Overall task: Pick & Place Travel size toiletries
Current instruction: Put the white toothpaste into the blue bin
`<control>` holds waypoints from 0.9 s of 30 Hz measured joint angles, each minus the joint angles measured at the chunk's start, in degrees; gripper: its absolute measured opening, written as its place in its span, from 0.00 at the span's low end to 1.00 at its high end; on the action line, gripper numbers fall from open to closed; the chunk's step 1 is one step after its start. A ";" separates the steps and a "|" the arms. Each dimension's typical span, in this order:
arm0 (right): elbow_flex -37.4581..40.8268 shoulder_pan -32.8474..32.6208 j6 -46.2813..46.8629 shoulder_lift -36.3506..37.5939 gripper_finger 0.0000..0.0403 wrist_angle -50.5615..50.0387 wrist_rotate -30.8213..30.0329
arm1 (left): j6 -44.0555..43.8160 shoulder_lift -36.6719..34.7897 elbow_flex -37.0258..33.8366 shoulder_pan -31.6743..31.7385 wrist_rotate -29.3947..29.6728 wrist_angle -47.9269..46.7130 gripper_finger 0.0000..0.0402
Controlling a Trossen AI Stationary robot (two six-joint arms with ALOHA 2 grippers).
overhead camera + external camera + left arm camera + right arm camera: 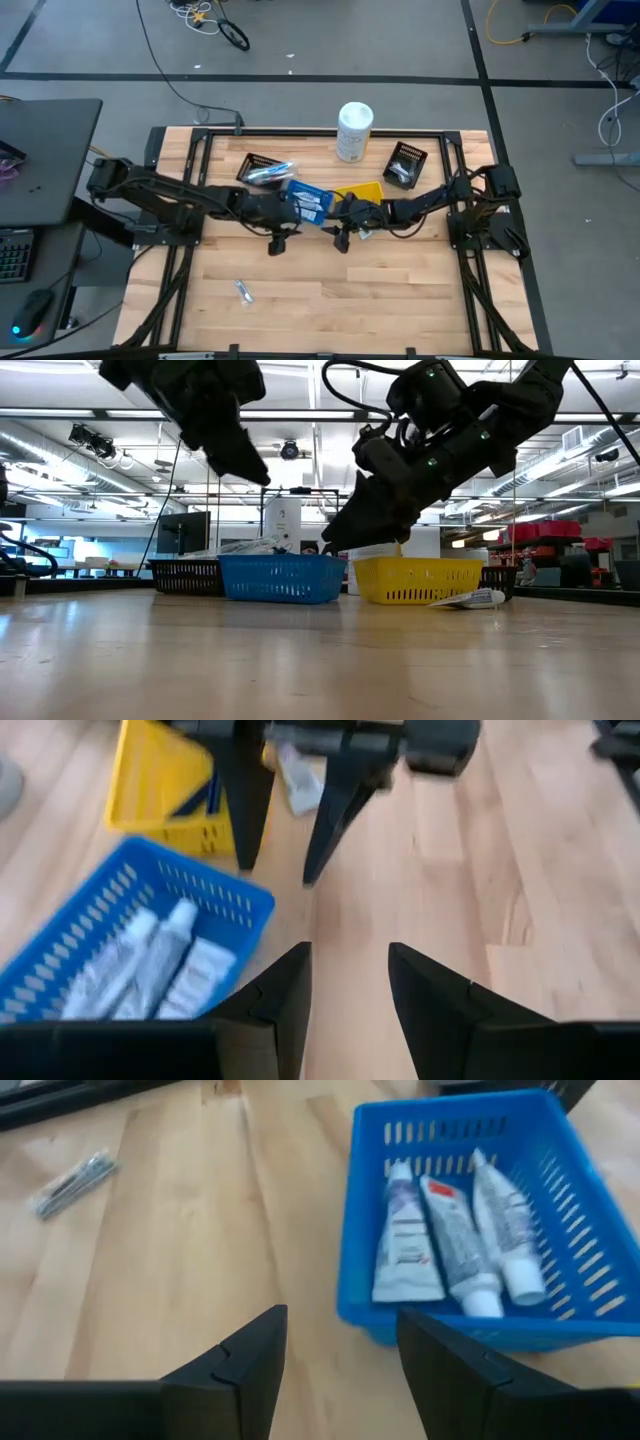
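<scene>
High view: both arms reach toward the middle of the wooden table, their grippers close together just in front of the blue basket and the yellow basket. The left gripper hangs over bare wood just beside the blue basket; in the left wrist view its fingers stand apart with nothing between them. The right gripper sits close to the yellow basket's front edge; the right wrist view shows its fingers partly open and empty. In the low view both grippers are above the table surface, not touching it. Three white toothpaste tubes lie side by side in the blue basket, two caps toward one wall, the third the opposite way. One further white tube lies on the table just beside the yellow basket, near the right gripper. A clear-wrapped slim item, type not discernible, lies alone on the table near its front left, well apart from both grippers. A black basket behind the blue one holds pale wrapped items; a second black basket at the rear right holds some items that cannot be identified. A white cylindrical canister stands upright at the rear edge.
</scene>
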State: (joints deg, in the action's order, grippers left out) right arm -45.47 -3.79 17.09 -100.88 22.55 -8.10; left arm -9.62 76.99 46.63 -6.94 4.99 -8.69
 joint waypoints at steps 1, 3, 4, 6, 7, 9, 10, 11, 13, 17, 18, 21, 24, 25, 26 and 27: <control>0.00 -0.40 -0.35 0.00 0.49 -0.10 0.16 | -0.67 0.00 0.00 -0.88 0.51 -1.15 0.35; 0.00 -1.27 -1.74 0.00 0.49 -0.06 2.15 | -1.78 0.00 0.00 -2.93 0.50 -3.72 0.35; 0.00 -1.73 -2.30 0.00 0.49 0.08 3.39 | -1.82 0.00 0.00 -4.11 0.48 -5.22 0.35; 0.00 -2.74 -2.87 0.00 0.49 0.87 5.32 | -1.76 0.00 0.00 -6.62 0.44 -8.06 0.35; 0.00 -3.22 -2.90 0.00 0.49 1.35 5.69 | -1.80 0.00 0.00 -7.92 0.38 -9.35 0.35; 0.00 -4.18 -2.98 0.00 0.49 2.14 5.65 | -2.53 0.00 0.00 -10.75 0.34 -11.92 0.35; 0.00 -4.64 -2.96 0.00 0.49 2.44 5.26 | -3.41 0.00 0.00 -12.21 0.32 -13.23 0.35; 0.00 -5.08 -2.66 0.00 0.49 2.60 4.82 | -4.35 0.00 0.00 -13.76 0.17 -14.45 0.35; 0.00 -5.96 -0.93 0.00 0.49 3.01 3.52 | -7.04 0.00 0.00 -16.89 -1.08 -16.24 0.35; 0.00 -7.66 2.71 0.00 0.49 3.03 2.10 | -9.74 0.00 0.00 -24.16 -2.84 -16.78 0.35; 0.00 -8.20 3.22 0.00 0.49 3.03 2.12 | -9.85 0.00 0.00 -26.17 -2.91 -16.78 0.35; 0.00 -9.96 3.67 0.00 0.49 3.03 2.16 | -11.14 0.00 0.00 -32.03 -2.63 -16.78 0.35; 0.00 -12.05 4.15 0.00 0.49 3.05 1.72 | -12.58 0.86 0.02 -37.10 -0.52 -16.65 0.35; 0.00 -12.81 5.03 0.00 0.49 3.09 0.73 | -12.60 1.46 0.02 -38.61 0.78 -17.00 0.35; 0.00 -13.56 5.59 0.00 0.49 3.17 -0.29 | -12.64 2.11 0.02 -39.98 2.07 -17.33 0.35; 0.00 -14.35 6.21 0.00 0.49 3.22 -1.53 | -12.58 2.90 0.02 -41.23 3.14 -17.40 0.35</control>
State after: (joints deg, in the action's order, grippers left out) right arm -45.47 -18.15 23.29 -100.88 25.77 -9.63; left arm -22.20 79.89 46.65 -48.18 8.13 -26.09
